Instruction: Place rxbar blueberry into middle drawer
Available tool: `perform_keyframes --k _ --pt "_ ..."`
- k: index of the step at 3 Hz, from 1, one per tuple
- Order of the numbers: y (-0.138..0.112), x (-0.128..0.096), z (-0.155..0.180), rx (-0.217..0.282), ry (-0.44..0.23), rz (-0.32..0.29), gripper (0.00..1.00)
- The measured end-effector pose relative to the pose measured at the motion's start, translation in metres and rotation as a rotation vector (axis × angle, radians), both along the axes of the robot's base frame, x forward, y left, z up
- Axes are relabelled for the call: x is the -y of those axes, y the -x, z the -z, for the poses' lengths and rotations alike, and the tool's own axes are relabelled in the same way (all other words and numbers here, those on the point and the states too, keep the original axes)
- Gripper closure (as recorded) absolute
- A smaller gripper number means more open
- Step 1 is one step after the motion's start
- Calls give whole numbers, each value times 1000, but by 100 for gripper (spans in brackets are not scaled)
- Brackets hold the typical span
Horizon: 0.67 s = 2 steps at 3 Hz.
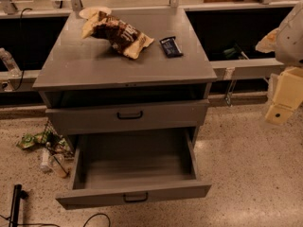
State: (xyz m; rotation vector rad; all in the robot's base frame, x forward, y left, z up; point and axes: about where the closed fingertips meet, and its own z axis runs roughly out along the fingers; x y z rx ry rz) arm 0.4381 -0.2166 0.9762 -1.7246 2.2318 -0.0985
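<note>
The rxbar blueberry [171, 46], a small dark navy bar with pale lettering, lies flat on the grey cabinet top [94, 65], right of centre. The middle drawer [135, 167] is pulled out wide below, and its deep grey tray holds nothing I can see. Its narrow front panel carries a small black handle [136, 197]. My gripper [280, 109] is at the far right edge of the view, off to the side of the cabinet, well right of the bar and above the floor.
A brown and cream snack bag [118, 32] lies on the cabinet top left of the bar, by a white plate [93, 11]. The taller-fronted drawer [130, 115] above is closed. Bottles and wrappers [47, 150] litter the floor at left. A black cable [16, 205] lies at bottom left.
</note>
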Motion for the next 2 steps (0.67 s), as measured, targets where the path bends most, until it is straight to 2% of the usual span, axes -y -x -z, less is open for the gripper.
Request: perform_keyframes --k 1,2 --pt "0 0 0 2 0 0 0" --pt "-31 -12 -5 53 -68 -37 0"
